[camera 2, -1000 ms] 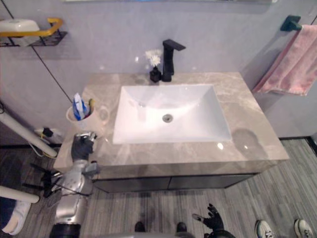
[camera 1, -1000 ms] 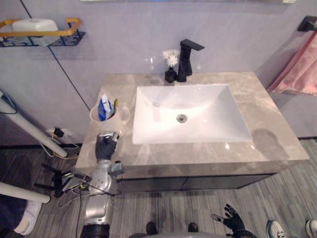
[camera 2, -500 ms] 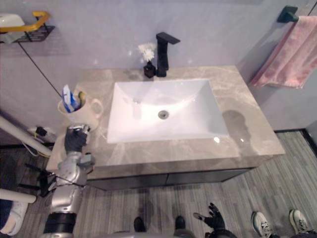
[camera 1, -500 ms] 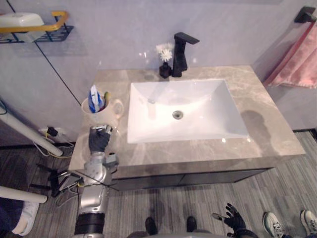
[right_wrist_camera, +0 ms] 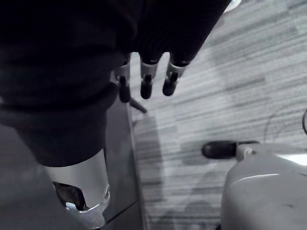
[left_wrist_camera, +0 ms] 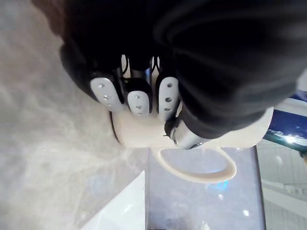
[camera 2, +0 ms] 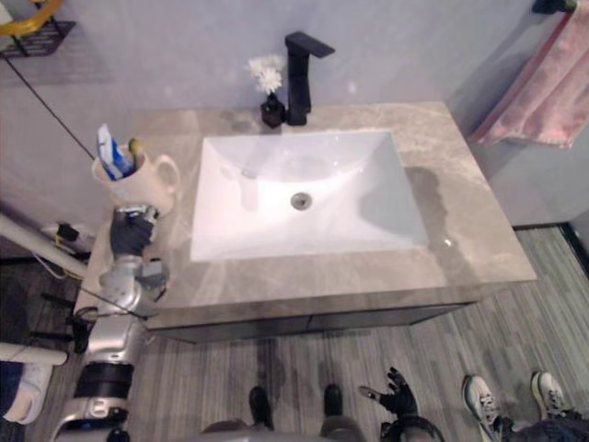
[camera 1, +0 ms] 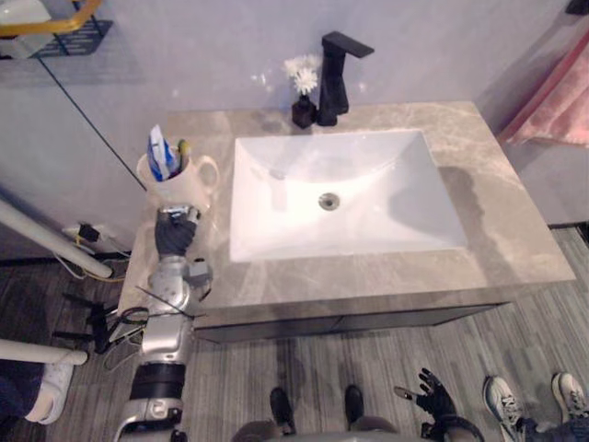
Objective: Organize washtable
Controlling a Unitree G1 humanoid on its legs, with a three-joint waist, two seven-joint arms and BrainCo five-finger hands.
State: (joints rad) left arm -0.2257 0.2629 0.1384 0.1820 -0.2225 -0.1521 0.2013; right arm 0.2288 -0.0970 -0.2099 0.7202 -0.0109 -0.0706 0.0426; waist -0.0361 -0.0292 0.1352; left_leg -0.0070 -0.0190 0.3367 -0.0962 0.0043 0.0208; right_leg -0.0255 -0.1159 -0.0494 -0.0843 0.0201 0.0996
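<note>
Washtable check: mug at the left end, left hand against it.
The stone washtable (camera 1: 515,230) carries a white sink (camera 1: 368,216). The cream mug (camera 1: 179,182) stands upright left of the sink, near the edge. My left hand (camera 1: 173,238) sits just before it, fingers (left_wrist_camera: 136,100) pressed together on its wall. I cannot tell whether they grip. The right hand (camera 1: 431,398) hangs low, loosely spread, empty.
</note>
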